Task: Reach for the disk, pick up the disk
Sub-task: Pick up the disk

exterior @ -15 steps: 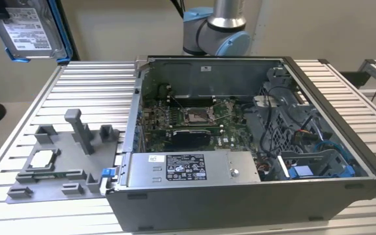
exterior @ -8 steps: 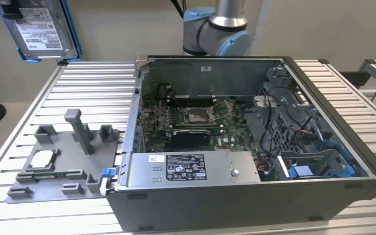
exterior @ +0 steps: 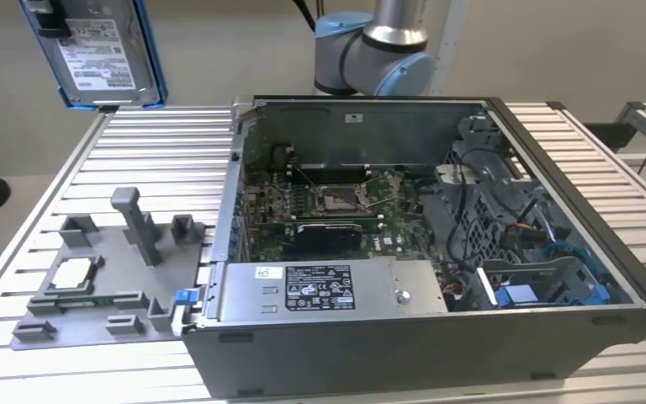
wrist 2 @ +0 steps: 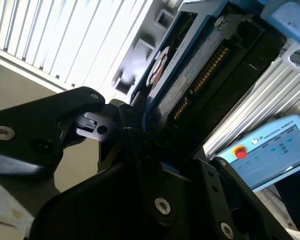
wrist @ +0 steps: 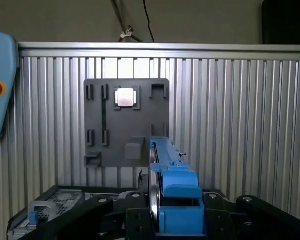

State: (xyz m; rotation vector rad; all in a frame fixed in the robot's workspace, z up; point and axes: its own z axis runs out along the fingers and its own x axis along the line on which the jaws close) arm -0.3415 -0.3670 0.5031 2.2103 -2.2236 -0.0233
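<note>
hovering disk (exterior: 104, 50) — ribbed table (exterior: 155, 160) below

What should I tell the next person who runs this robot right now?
The tool is shut on the disk.
The disk hangs in the air at the exterior view's left, off the table and outside the open computer case, with its label side facing the exterior camera.
Done: the reach and the pick-up.
Left: nothing of the pick-up.
</note>
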